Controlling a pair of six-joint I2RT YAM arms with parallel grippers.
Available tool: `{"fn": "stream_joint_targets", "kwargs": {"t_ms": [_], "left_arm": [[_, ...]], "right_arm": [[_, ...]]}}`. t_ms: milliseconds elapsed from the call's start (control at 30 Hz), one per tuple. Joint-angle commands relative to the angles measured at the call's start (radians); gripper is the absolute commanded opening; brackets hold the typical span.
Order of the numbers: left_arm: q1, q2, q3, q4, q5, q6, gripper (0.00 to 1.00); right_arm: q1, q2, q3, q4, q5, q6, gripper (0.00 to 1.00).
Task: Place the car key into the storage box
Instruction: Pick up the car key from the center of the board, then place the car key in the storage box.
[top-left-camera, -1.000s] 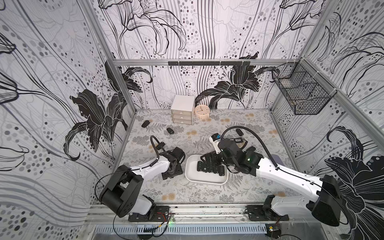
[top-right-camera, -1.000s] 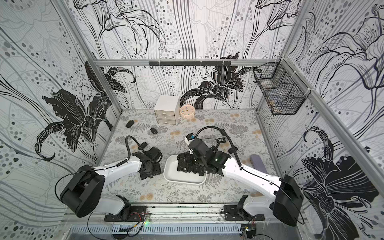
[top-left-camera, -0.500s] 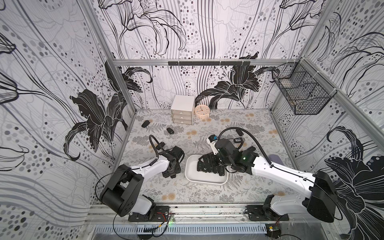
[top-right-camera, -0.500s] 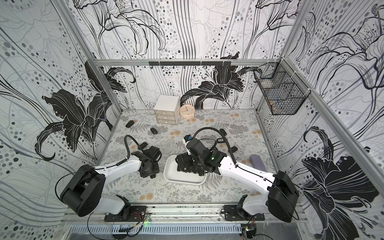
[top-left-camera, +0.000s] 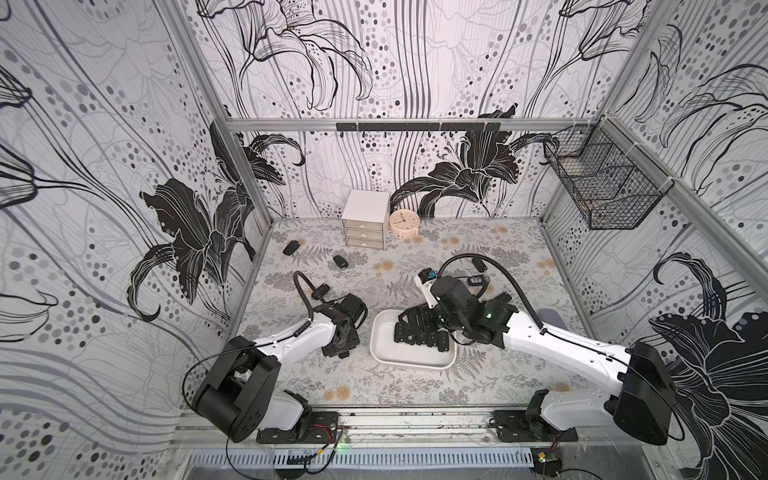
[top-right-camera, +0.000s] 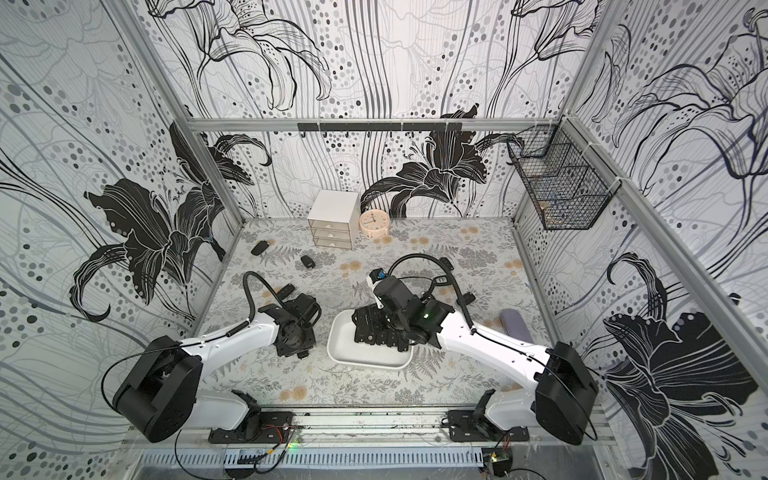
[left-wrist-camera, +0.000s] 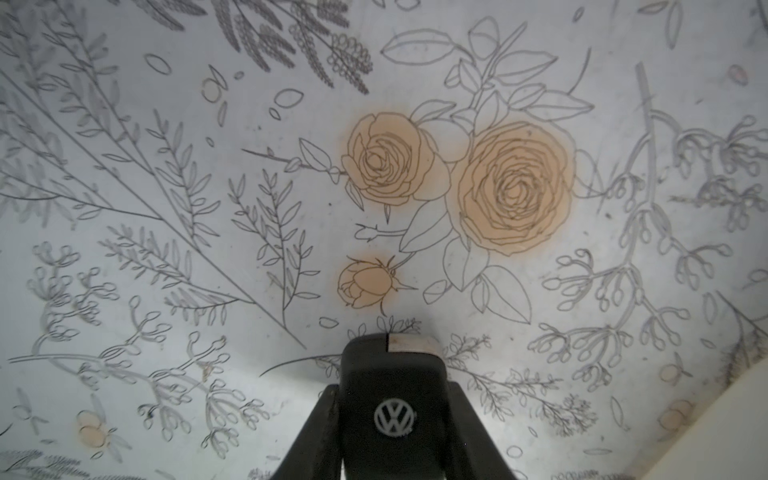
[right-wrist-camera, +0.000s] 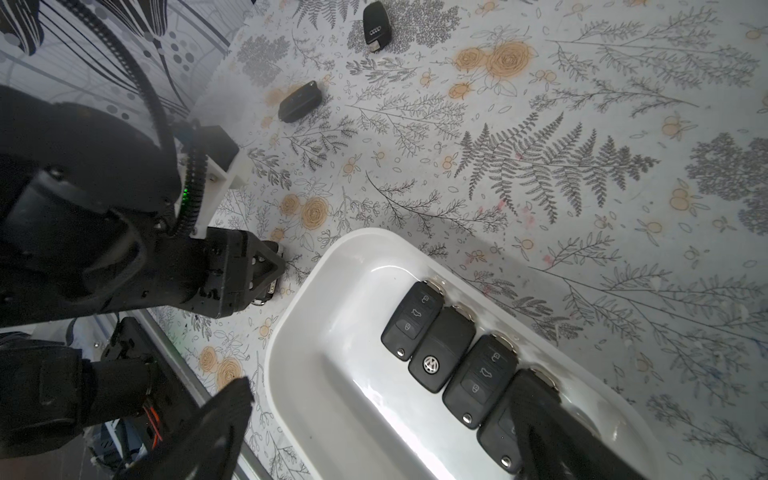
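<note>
Top views: left tool (top-left-camera: 341, 351) low, just beside the storage box (top-left-camera: 379, 353), so a short carry. Left wrist: I see it pinching the car key (left-wrist-camera: 392, 399); whether that's off the worktop (left-wrist-camera: 166, 199) is unclear. Right wrist: right tool (right-wrist-camera: 382, 419) spread wide over the box, empty.

This is a robotics lab test cell, not a lived-in room. A bare aluminium frame (top-left-camera: 415, 123) boxes in a small tabletop (top-left-camera: 519, 374), and the walls (top-left-camera: 104, 166) are panels papered with a black-and-white lily print. A left arm (top-left-camera: 295, 336) and a right arm (top-left-camera: 561, 343) are bolted to a metal rail (top-left-camera: 415, 422) along the tabletop's front edge, with loose wiring and a slotted cable duct (top-left-camera: 374, 458) below. The household pieces look like staged props: a small drawer cabinet (top-left-camera: 365, 220) and a clock (top-left-camera: 404, 221) at the back edge, a wire basket (top-left-camera: 602, 195) on the right wall, and a white storage box (top-left-camera: 384, 340) holding a row of near-identical car keys (top-left-camera: 419, 338).
</note>
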Motion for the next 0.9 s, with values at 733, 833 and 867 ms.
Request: {"fn": "stream_joint_targets", "kwargs": {"t_ms": [733, 833, 867], "left_arm": [[-0.292, 0.239, 0.499, -0.140, -0.091, -0.072, 0.22], [-0.313, 0.299, 0.537, -0.151, -0.105, -0.061, 0.22], [-0.316, 0.317, 0.547, -0.151, -0.106, -0.056, 0.22]], "right_arm": [[-0.102, -0.113, -0.193, 0.077, -0.009, 0.078, 1.00], [-0.105, -0.113, -0.193, 0.077, -0.004, 0.081, 1.00], [-0.105, -0.112, -0.194, 0.077, -0.004, 0.084, 1.00]]}}
